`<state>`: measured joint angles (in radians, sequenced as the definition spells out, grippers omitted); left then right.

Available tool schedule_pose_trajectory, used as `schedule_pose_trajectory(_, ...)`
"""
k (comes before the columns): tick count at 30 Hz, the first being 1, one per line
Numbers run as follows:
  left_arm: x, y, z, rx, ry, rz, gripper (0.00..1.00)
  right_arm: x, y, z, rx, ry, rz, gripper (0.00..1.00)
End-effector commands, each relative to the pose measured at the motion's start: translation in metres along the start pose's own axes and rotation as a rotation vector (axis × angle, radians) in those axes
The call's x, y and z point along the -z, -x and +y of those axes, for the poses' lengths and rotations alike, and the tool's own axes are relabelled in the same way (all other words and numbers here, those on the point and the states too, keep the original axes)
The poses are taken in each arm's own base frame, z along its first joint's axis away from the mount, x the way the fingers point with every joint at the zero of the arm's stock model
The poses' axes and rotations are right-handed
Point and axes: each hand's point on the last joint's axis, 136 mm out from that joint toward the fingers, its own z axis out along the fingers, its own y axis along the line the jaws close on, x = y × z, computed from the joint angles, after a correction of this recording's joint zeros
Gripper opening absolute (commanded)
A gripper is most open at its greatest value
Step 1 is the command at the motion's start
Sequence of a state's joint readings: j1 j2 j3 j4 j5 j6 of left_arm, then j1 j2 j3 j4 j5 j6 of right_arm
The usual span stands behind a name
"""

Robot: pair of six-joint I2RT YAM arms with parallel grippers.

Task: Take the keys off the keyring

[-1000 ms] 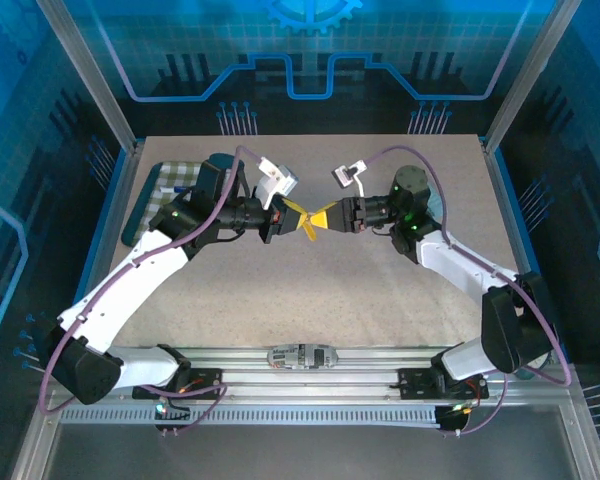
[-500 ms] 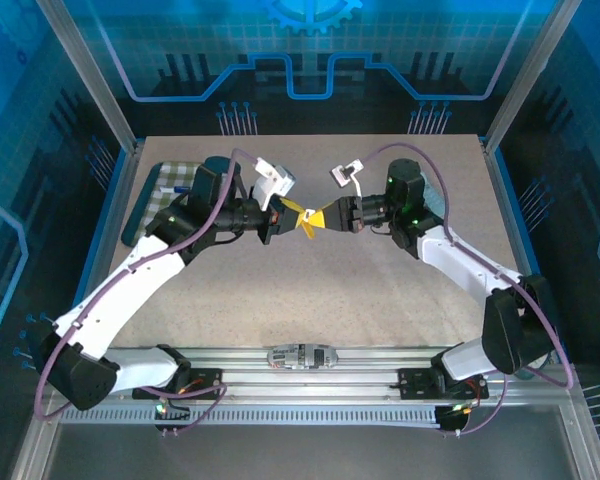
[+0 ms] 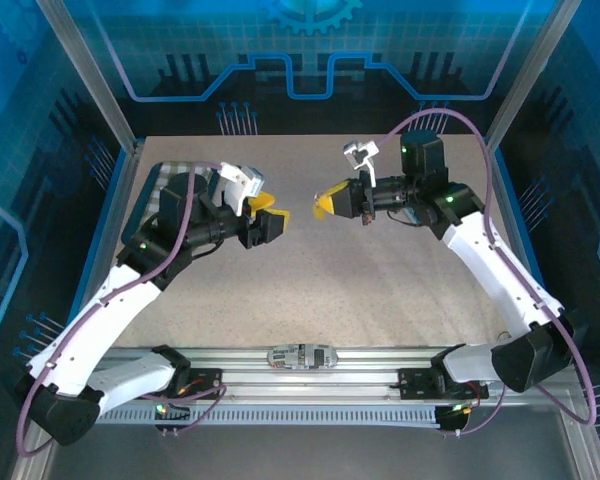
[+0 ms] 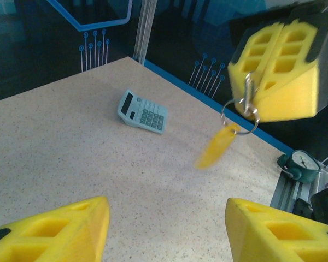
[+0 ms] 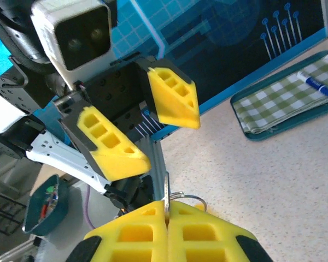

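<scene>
My right gripper (image 3: 327, 204) (image 5: 167, 207) is shut on the small silver key (image 5: 165, 192), pinched edge-on between its yellow pads. In the left wrist view the key (image 4: 249, 94) sticks out of that gripper (image 4: 250, 106), and the keyring (image 4: 239, 121) hangs from it in the air with its yellow tag (image 4: 215, 146) blurred. Part of the ring (image 5: 193, 197) shows beside the pads. My left gripper (image 3: 267, 214) (image 4: 167, 232) stands open with nothing between its fingers, a short way left of the right gripper. Its two yellow fingers (image 5: 113, 143) face the right wrist camera.
A pale blue calculator (image 4: 143, 112) lies on the table toward the far right. A green tray with a checked cloth and a blue pen (image 5: 316, 85) lies at the far left (image 3: 160, 186). A small green clock (image 4: 299, 164) sits by the right rail.
The left gripper has opened, let go and drawn back to the left. The right gripper, now shut, has lifted away to the right with the key and keyring.
</scene>
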<state>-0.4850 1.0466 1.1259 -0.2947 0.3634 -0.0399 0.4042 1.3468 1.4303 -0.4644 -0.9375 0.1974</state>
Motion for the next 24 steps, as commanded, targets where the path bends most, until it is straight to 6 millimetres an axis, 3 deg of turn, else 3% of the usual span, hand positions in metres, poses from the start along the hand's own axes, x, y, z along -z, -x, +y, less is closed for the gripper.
schedule_pose_trajectory(1,-0.002,0.007,0.001,0.007,-0.021,-0.091,0.61,0.006,-0.002,0.005,0.039,-0.044,0.061,0.00)
schedule_pose_trajectory(8,0.001,0.009,-0.012,-0.143,-0.112,-0.317,0.64,0.008,0.010,0.017,0.054,-0.031,0.076,0.00)
schedule_pose_trajectory(10,0.000,0.012,-0.014,-0.163,-0.126,-0.341,0.70,0.007,0.013,0.022,0.052,-0.008,0.075,0.00)
schedule_pose_trajectory(14,-0.001,0.024,-0.024,-0.201,-0.171,-0.425,0.72,0.005,0.014,0.027,0.052,0.015,0.077,0.00)
schedule_pose_trajectory(24,-0.025,0.037,-0.056,-0.267,-0.322,-0.397,0.66,0.000,0.013,0.037,0.054,0.066,0.064,0.00)
